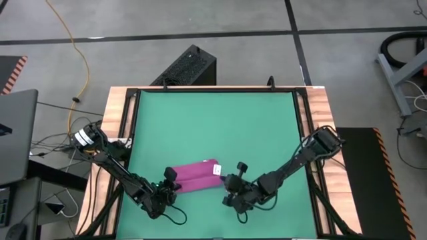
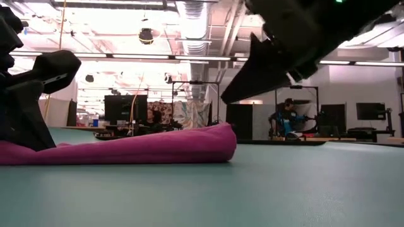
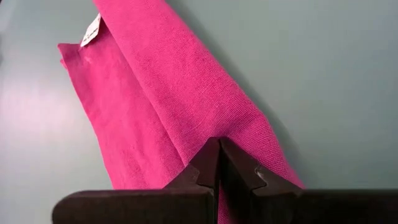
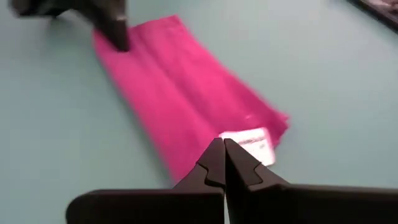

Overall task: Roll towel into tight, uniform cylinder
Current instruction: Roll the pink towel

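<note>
The magenta towel [image 1: 195,177] lies as a folded strip on the green mat [image 1: 213,127] near the front edge, its white tag [image 1: 217,170] at the right end. My left gripper [image 1: 173,189] is shut, with its tips on the towel's left end; the left wrist view shows the closed fingertips [image 3: 208,163] over the cloth [image 3: 155,93]. My right gripper [image 1: 227,181] is shut and empty just off the tag end. In the low view it hangs above the towel [image 2: 139,148]. In the right wrist view its tips are next to the tag [image 4: 252,142].
Wooden table borders [image 1: 117,113] flank the mat. A black box [image 1: 190,67] stands behind the table and a laptop [image 1: 13,133] with cables lies to the left. A person [image 2: 287,116] sits far off in the room.
</note>
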{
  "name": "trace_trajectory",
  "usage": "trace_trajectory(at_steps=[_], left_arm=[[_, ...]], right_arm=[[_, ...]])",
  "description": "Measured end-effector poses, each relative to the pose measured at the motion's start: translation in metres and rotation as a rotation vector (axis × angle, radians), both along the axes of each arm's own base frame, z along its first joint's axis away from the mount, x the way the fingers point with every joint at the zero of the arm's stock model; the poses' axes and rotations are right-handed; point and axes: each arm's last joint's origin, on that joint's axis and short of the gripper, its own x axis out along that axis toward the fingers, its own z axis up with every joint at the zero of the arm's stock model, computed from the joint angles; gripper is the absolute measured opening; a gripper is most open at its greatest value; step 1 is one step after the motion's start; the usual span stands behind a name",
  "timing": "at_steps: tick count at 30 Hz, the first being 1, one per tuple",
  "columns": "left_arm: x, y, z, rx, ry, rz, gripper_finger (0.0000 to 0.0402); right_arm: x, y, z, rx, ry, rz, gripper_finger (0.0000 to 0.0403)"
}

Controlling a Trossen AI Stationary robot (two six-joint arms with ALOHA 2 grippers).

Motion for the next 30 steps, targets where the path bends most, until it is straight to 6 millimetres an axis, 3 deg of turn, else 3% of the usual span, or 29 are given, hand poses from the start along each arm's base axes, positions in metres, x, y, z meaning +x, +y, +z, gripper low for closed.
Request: trace_trajectory(at_steps=[5,17,23,30], left_arm=[[0.000,0.000,0.000,-0.003,-0.002,0.005,0.0000],[0.000,0.000,0.000,-0.009,-0.004,0.014,0.0000],[0.000,0.000,0.000,-0.024,-0.016,0.039,0.0000],[0.000,0.000,0.000,-0.028,-0.021,0.046,0.0000]], right_arm=[[0.008,-0.002,-0.016,-0.010,0.042,0.037,0.0012],[0.030,-0.031,-0.014,-0.001,0.065,0.091,0.0012],[0.028,-0.005,0.008,-0.066,-0.087,0.200,0.0012],[0.023,-0.003,-0.007,-0.054,-0.009,0.188,0.0012]])
